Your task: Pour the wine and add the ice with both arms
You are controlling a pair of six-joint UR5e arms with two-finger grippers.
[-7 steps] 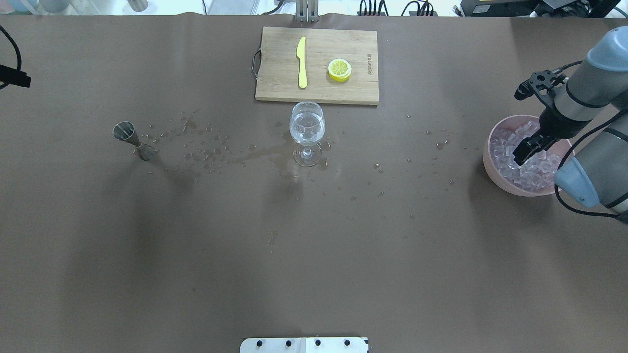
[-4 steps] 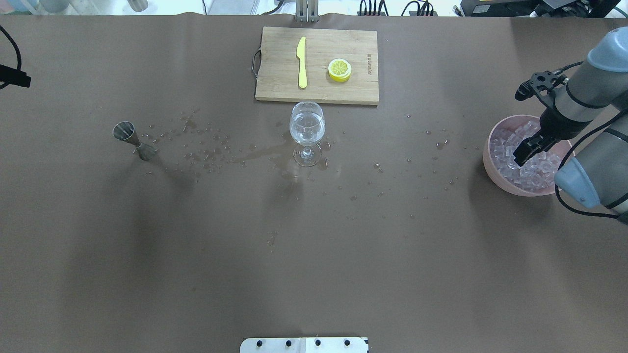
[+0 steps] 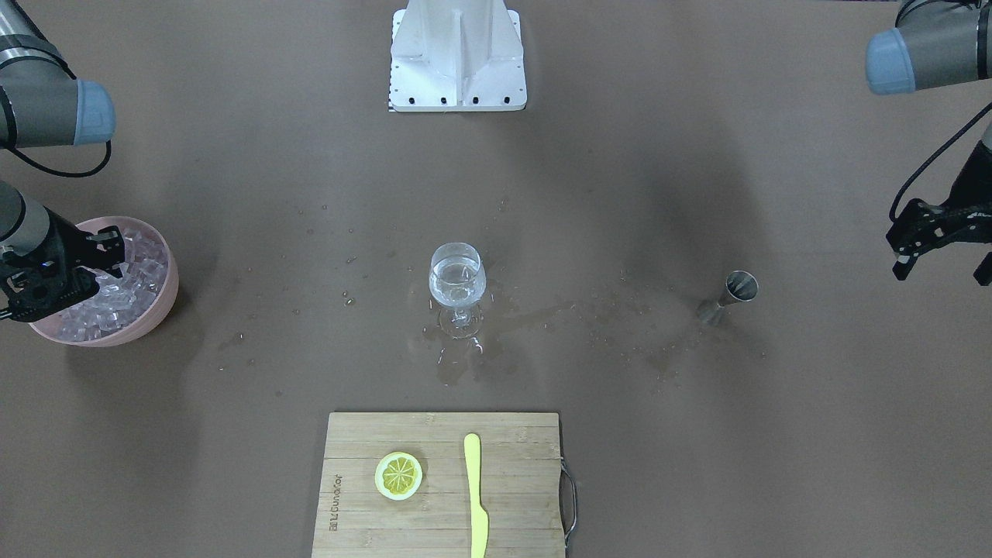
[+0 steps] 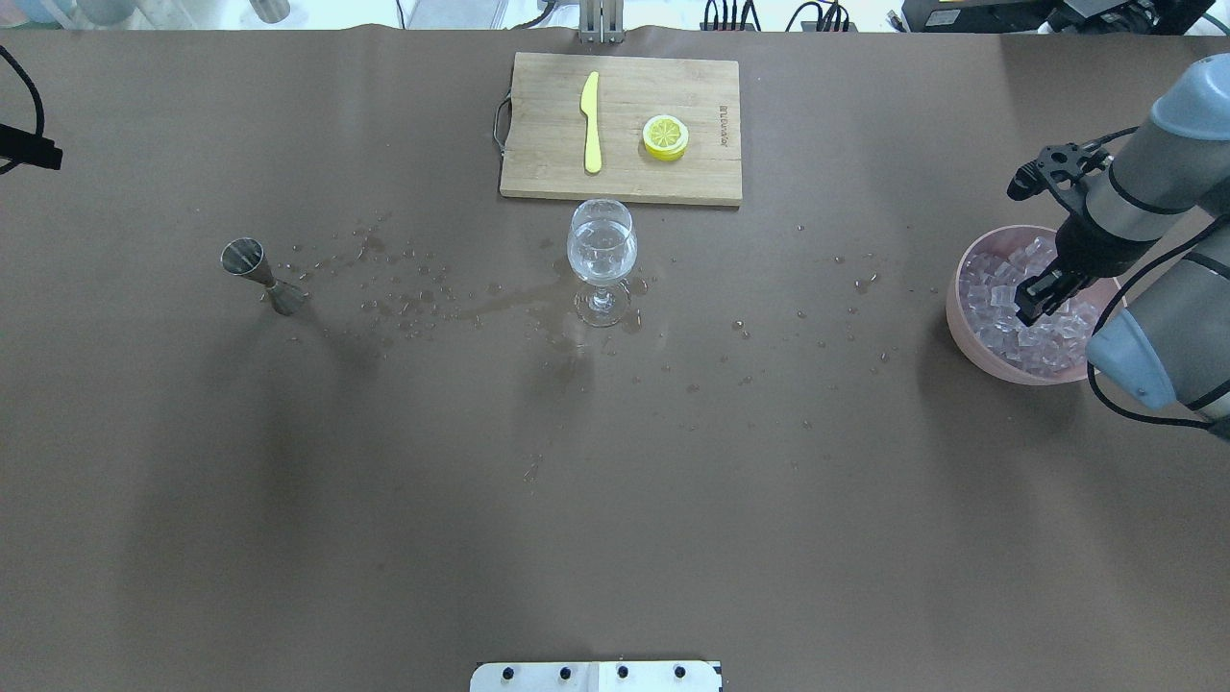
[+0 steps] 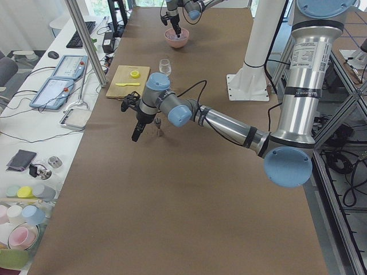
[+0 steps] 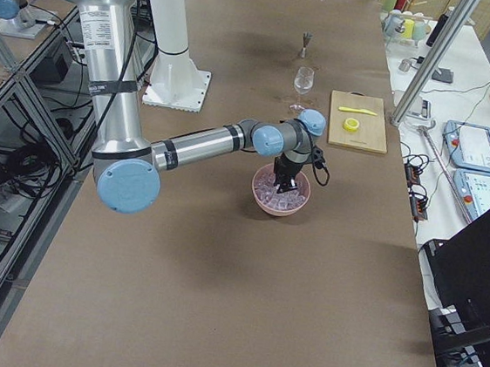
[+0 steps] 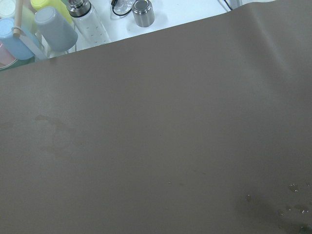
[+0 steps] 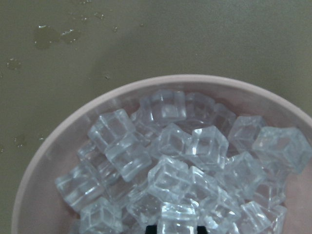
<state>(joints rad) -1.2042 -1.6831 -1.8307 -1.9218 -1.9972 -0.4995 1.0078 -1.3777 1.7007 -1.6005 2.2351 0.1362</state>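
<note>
wine (image 4: 602, 261): clear liquid low in the wine glass (image 4: 602, 252), mid-bench; pour looks done
jigger (image 4: 261, 276): upright on the bench (image 4: 615, 500), well to the robot's left of the glass, nothing holding it
wet patch (image 4: 519, 303): puddle and drops between the jigger and the glass foot, so some wine missed
ice (image 4: 995, 288): heap of cubes in the pink bowl (image 4: 959, 308) at the robot's right end; no cube seen in the glass, though clear on clear is hard to tell
right claw (image 4: 1038, 298): down in the bowl, tips close together either side of one cube in the wrist view; looks clamped on it
left claw (image 3: 940, 273): hangs over the bench's left end, jaws apart, empty, apart from the jigger
done: wine half, by the look of it
left to do: lift the cube, carry it to the glass, drop it in; probably more cubes after that
</note>
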